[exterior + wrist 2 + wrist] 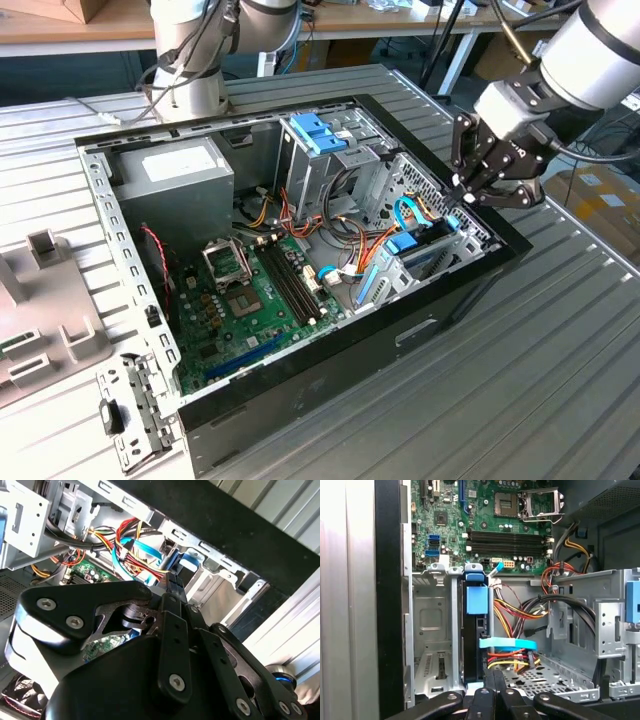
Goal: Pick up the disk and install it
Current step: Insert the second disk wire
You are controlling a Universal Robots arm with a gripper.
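Hovering over the open PC case [470, 285] at its corner on the exterior view's right: gripper [478, 190], just above the drive cage [425, 255]. Jaws pressed together, clamped on nothing, fingertips [492, 677] meeting right over the disk's edge in the first wrist view. Disk [472, 645] seated on edge inside the cage slot, dark slab with blue rail tab [476, 599] on it, long axis running down into the cage toward the motherboard [485, 520]. Light-blue SATA cable [509, 643] crossing just beside the disk, red-yellow wire bundle [517, 611] next to it. Grey power supply [175, 180] at the far corner. Case resting on ribbed metal surface [520, 390].
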